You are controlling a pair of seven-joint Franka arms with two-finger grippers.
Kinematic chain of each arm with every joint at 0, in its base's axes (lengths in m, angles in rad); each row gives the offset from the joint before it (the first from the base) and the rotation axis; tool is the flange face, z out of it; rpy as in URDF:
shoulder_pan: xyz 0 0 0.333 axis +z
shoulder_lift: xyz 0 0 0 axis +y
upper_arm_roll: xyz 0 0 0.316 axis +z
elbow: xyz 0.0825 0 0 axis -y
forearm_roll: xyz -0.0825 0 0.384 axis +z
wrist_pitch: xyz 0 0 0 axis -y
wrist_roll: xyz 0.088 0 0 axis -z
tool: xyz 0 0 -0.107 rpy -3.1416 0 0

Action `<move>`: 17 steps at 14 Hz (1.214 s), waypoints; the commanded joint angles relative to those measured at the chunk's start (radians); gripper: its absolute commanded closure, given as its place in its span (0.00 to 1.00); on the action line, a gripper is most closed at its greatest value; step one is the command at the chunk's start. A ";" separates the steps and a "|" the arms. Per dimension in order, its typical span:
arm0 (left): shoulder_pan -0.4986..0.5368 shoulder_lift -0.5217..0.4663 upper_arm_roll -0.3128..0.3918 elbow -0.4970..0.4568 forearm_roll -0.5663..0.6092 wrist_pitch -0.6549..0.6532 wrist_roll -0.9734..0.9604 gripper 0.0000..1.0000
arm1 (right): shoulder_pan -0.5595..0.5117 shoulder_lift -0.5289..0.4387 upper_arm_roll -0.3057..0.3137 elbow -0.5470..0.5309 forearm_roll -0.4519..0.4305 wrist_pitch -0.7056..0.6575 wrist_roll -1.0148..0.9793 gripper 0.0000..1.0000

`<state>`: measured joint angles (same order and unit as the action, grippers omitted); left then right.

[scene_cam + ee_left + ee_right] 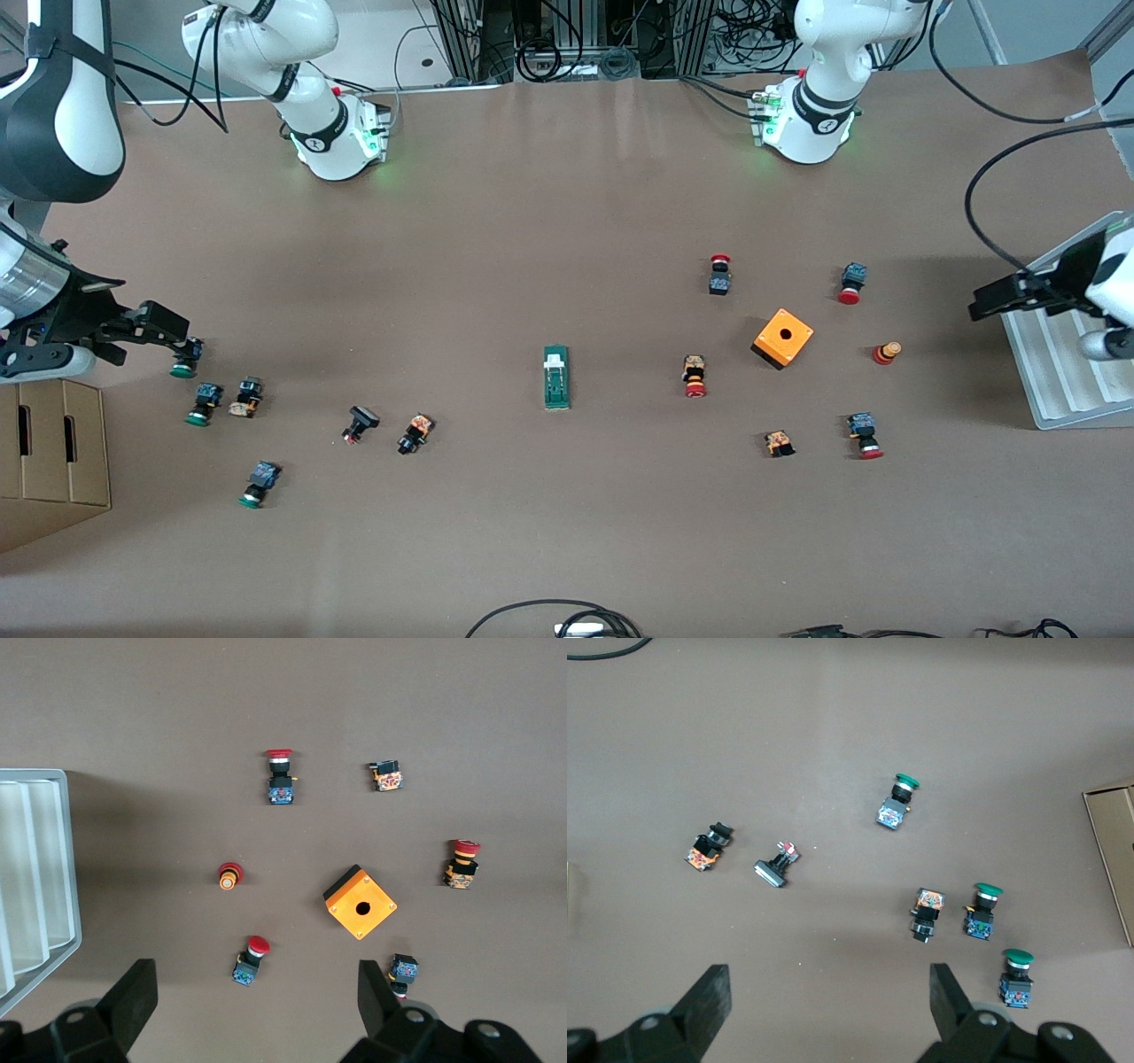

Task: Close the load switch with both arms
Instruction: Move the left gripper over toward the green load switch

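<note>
nearest the front camera we see scattered push buttons, then, at mid-table, the load switch (556, 377), a slim green block lying flat with its white handle piece at the end toward the robots' bases. it lies alone, well apart from everything else. toward the left arm's end of the table lie the red-capped buttons (695, 376) and the orange box (783, 338) with its round hole; toward the right arm's end lie the green-capped buttons (203, 403).

farther up, the left gripper (257, 997) hangs over the table's edge near the ribbed white tray (1063, 372), its jaws spread wide and holding nothing; in its wrist view red-capped buttons and the orange box show below it. the right gripper (828, 1001) hangs over the green-capped buttons beside the cardboard box (53, 452), its jaws likewise spread and empty. farthest lie the two arm bases.

we judge the task not yet begun: neither gripper is near the switch, and nothing touches it. what remains is everything: both arms must come to mid-table, one to steady the green body, the other to work the white handle.
</note>
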<state>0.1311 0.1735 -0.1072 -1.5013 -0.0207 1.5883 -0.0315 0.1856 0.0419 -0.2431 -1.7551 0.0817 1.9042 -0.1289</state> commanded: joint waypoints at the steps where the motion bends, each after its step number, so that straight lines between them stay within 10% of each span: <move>1: -0.007 0.041 0.000 0.036 0.002 0.001 0.010 0.00 | 0.003 0.010 -0.004 0.020 -0.026 0.001 -0.005 0.00; 17: -0.237 0.109 -0.068 0.024 0.174 0.340 -0.011 0.00 | 0.000 0.010 -0.004 0.020 -0.026 0.001 -0.006 0.00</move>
<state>-0.0814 0.2545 -0.1828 -1.4947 0.1345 1.8947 -0.0345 0.1853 0.0420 -0.2454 -1.7546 0.0817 1.9043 -0.1289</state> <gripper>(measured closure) 0.000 0.000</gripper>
